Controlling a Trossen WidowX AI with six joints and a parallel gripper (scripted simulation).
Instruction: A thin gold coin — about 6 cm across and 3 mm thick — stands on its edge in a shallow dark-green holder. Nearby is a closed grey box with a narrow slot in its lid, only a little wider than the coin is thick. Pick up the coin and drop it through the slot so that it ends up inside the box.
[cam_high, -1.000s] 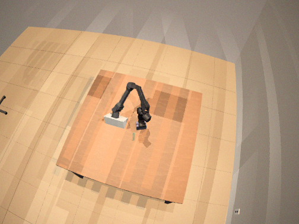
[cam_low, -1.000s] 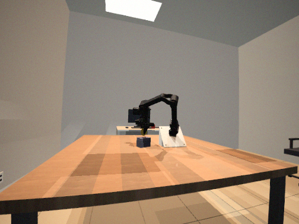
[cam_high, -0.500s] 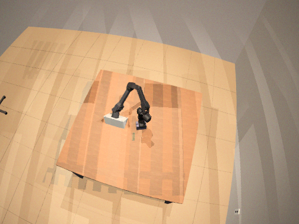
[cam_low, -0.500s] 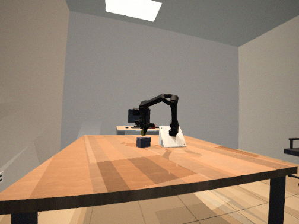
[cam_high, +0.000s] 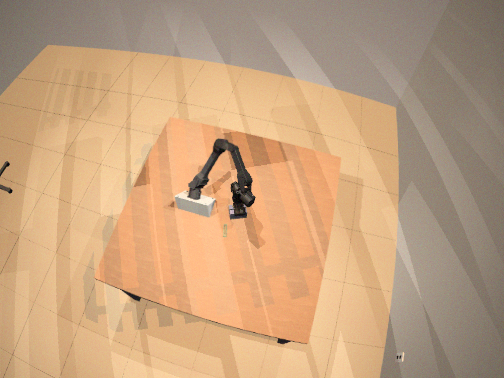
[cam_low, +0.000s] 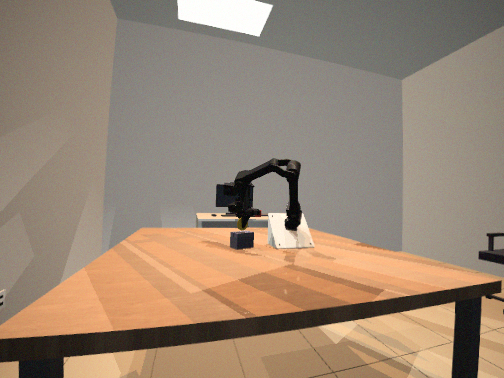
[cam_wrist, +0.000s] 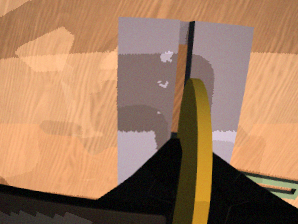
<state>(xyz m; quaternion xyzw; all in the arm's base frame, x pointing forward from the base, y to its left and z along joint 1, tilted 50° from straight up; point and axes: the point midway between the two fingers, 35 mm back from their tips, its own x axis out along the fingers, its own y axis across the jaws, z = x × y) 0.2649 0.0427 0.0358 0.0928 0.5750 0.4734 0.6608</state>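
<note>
The gold coin (cam_wrist: 195, 107) (cam_low: 240, 224) stands on edge between the fingers of my gripper (cam_wrist: 181, 148) (cam_low: 244, 223), which is shut on it. The coin hangs above the grey box (cam_wrist: 140, 85) (cam_low: 242, 241) (cam_high: 241, 216), with a small gap over the lid in the exterior view. In the wrist view the slot (cam_wrist: 178, 85) runs up the lid, and the coin's far end overlaps its right edge, tilted slightly from the slot's line. The coin's lower rim and the near end of the slot are hidden. The green holder (cam_wrist: 272, 184) (cam_high: 225, 230) is empty, to the box's side.
The arm's white base block (cam_high: 195, 205) (cam_low: 280, 237) stands on the wooden table (cam_high: 200, 280) (cam_low: 175, 280), beside the box. A desk with a dark monitor (cam_low: 225, 195) is far behind. Striped shadows cross the table and lid.
</note>
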